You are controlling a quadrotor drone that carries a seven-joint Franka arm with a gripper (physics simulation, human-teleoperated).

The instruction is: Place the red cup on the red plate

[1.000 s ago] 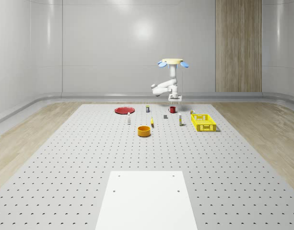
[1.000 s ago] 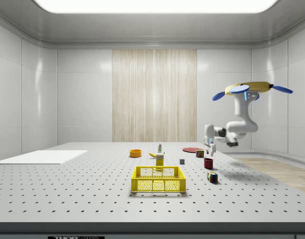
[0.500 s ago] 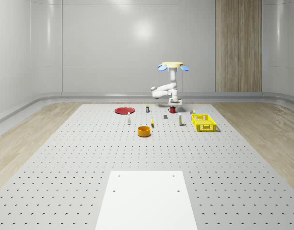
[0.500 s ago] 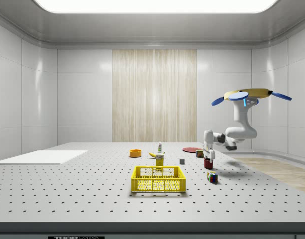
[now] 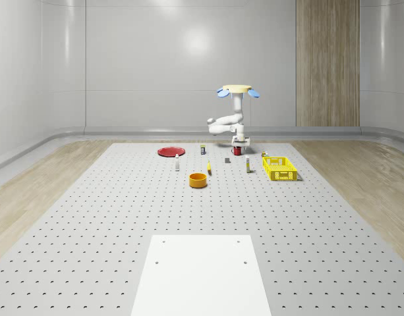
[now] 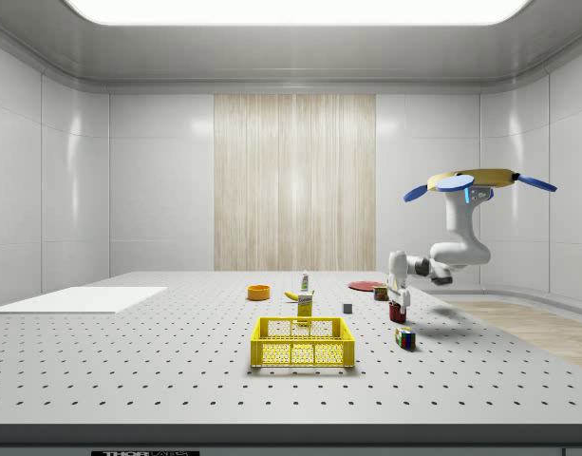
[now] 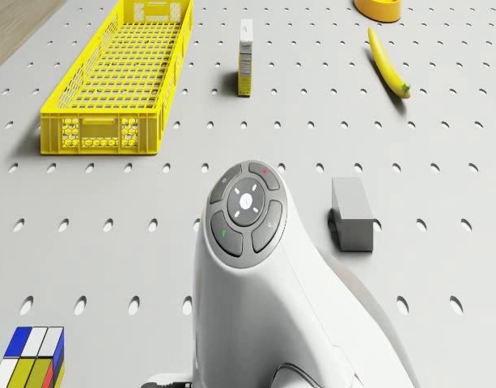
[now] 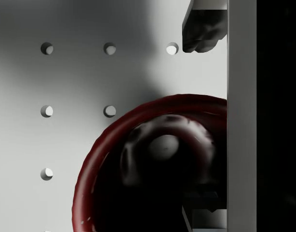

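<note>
The red cup [image 5: 236, 151] stands upright on the perforated table, to the whole-scene view's right of the flat red plate [image 5: 170, 152]. The drone [image 5: 239, 90] hovers above and slightly behind the cup, its arm folded down. My gripper [image 5: 240, 144] hangs right over the cup [image 6: 397, 313], pointing down. In the wrist view the gripper [image 8: 202, 121] is open and straddles the cup's rim [image 8: 138, 113]: one finger [image 8: 202, 29] is outside the wall, the other sits over the inside. In the side view the plate [image 6: 364, 284] lies beyond the cup.
Near the cup are a grey block [image 7: 351, 214], a Rubik's cube [image 7: 29, 364], a small carton [image 7: 246, 56], a banana [image 7: 387, 71] and a yellow crate [image 7: 118, 73]. An orange bowl [image 5: 198, 180] sits nearer the camera. A white sheet [image 5: 202, 273] lies at the front.
Over the last second the drone sank lower and the gripper came down onto the cup's rim. In the last half second almost nothing moved.
</note>
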